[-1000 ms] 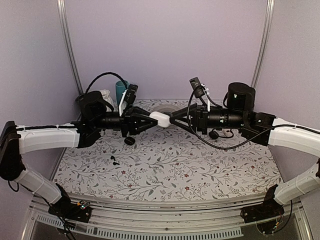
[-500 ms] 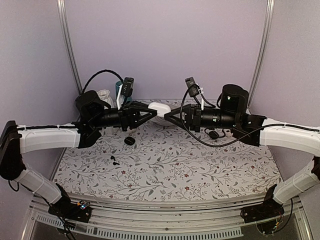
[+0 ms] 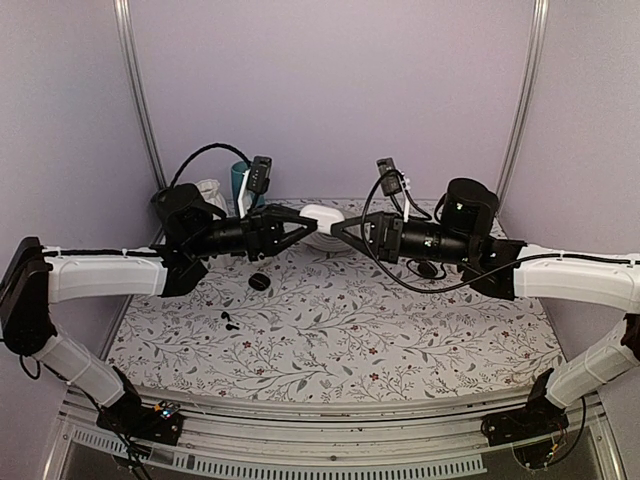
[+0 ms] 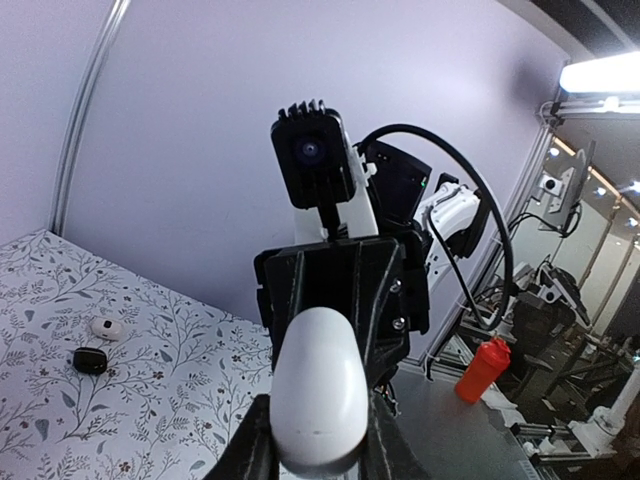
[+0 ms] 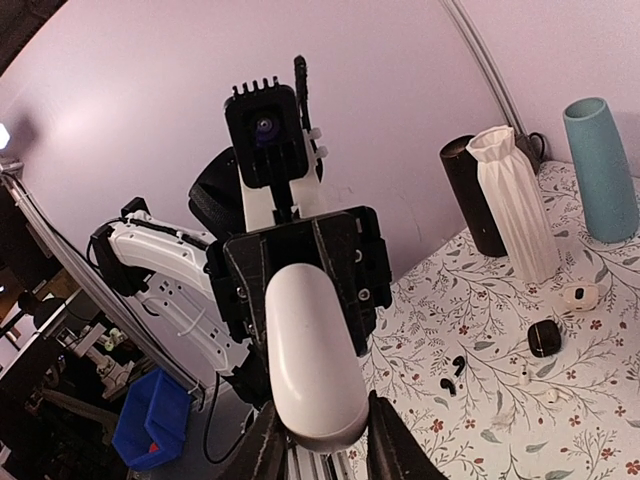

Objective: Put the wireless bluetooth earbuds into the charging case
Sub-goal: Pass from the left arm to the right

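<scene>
A white charging case (image 3: 318,216), closed, hangs in the air above the back middle of the table. My left gripper (image 3: 302,224) is shut on its left end and my right gripper (image 3: 338,227) is still closing on its right end. In the left wrist view the case (image 4: 320,385) sits between my left gripper's (image 4: 320,445) jaws; in the right wrist view the case (image 5: 313,355) sits between my right gripper's (image 5: 325,442) jaws. Two black earbuds (image 5: 452,373) lie on the table at left (image 3: 228,320). Two pale white earbuds (image 5: 535,386) lie near them.
A black case (image 3: 259,281) lies under my left arm, also in the right wrist view (image 5: 544,338), with a small white case (image 5: 577,294) beside it. Another black case (image 4: 90,359) and white case (image 4: 105,327) lie at right. A teal vase (image 5: 600,170), white pleated vase (image 5: 515,205) and black cylinder (image 5: 470,195) stand back left.
The white case has stayed at about the same height and place. Both arms have stretched out further.
</scene>
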